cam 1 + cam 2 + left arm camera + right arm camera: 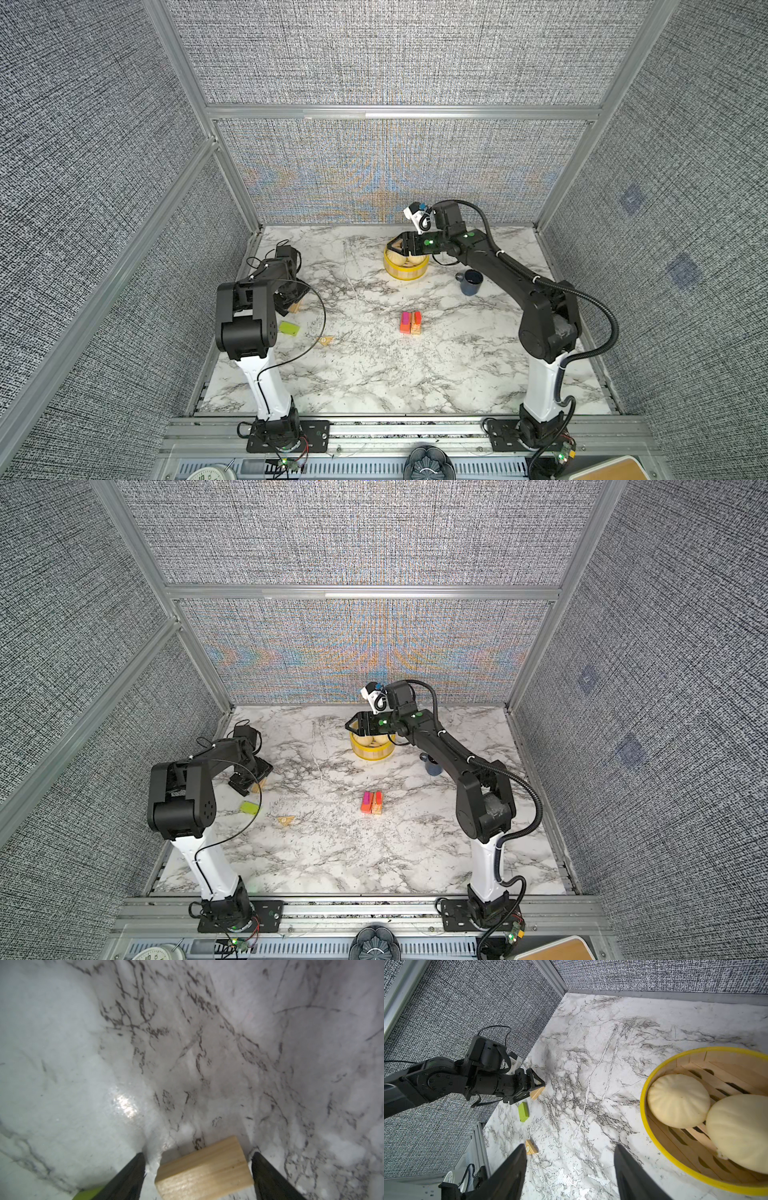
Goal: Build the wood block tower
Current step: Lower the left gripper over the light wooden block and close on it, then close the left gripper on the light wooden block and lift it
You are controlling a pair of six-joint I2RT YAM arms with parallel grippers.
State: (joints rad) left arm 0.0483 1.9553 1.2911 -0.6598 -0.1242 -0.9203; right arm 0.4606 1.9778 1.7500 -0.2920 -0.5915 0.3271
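Two grippers stand well apart. The left gripper (197, 1155) straddles a plain tan rectangular wood block (204, 1172) on the white marble table (374, 374), jaws wide, a gap beside one finger (128, 1178). The right gripper (570, 1146), jaws spread and empty, hovers over the round yellow steamer basket (405, 274). The orange, pink, red and tan block stack (411, 324) stands mid-table; a lime-green wood slab (289, 328) lies near the left gripper.

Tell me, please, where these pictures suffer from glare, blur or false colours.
Left wrist view: a white glare patch lies on the table, and the whole picture is soft, the tan block included. Both top views: rainbow ripples run over the back wall. Right wrist view: sharp and evenly lit on the buns; only the fingers, close to the lens, are blurred.
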